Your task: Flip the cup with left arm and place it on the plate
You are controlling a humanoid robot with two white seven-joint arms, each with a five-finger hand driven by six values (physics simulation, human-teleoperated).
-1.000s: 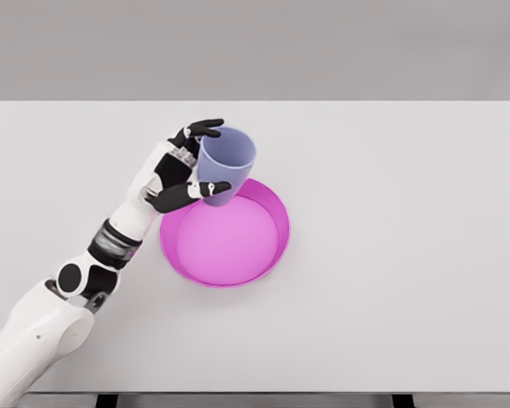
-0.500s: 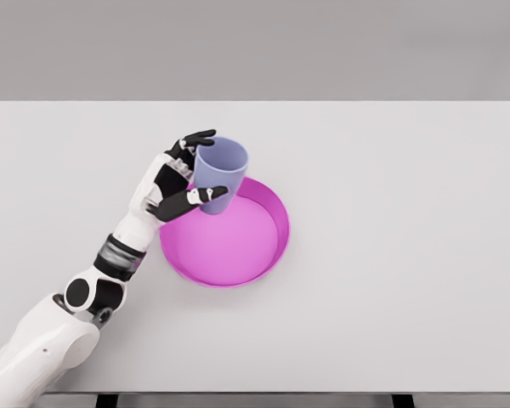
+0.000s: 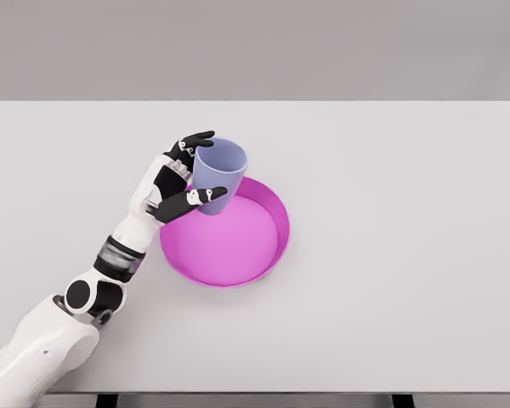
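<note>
Head view: left arm enters from 7 o'clock
Left hand [image 3: 180, 178]: fingers clamped round cup, thumb across its front
Cup [image 3: 218, 174]: lilac, mouth up, over plate's 11 o'clock rim
Plate [image 3: 276, 223]: magenta, mid counter [image 3: 408, 255]

Cup [image 3: 219, 174]: smooth, matt lavender, plastic-looking, no sheen on the wall. Plate [image 3: 263, 255]: smooth magenta, also plastic in look, with a soft even finish and a slightly brighter rim. Desk [image 3: 391, 212]: flat matt pale grey; left hand [image 3: 178, 180]: glossy white shells with black matt fingers.
</note>
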